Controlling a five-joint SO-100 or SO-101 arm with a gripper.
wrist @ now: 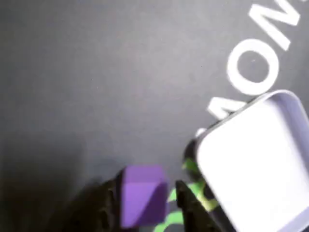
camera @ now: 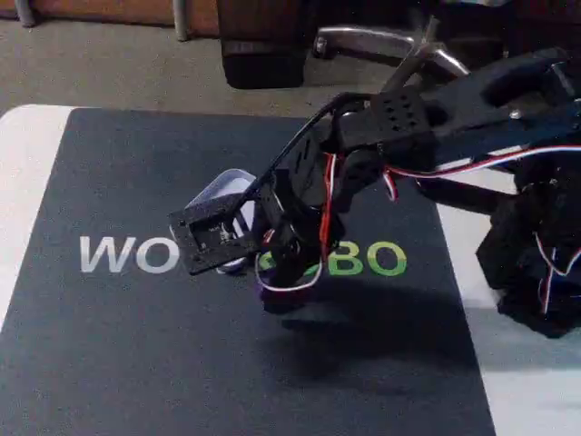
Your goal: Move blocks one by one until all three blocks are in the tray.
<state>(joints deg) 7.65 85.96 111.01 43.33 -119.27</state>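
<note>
In the wrist view a small purple-blue block (wrist: 142,195) sits between my two dark fingers (wrist: 186,205) at the bottom edge, and my gripper (wrist: 145,193) is shut on it. Just right of the block lies the pale lavender-white tray (wrist: 256,159), whose visible floor is bare. The block hangs beside the tray's near corner, over the dark mat. In the fixed view my gripper (camera: 272,272) points down at the mat's middle. A corner of the tray (camera: 222,189) shows behind the wrist's black plate.
A dark mat (camera: 136,345) with large white and green letters covers the white table (camera: 23,182). The arm's base (camera: 536,263) stands at the right edge in the fixed view. Chair legs (camera: 381,41) and the floor lie beyond the table.
</note>
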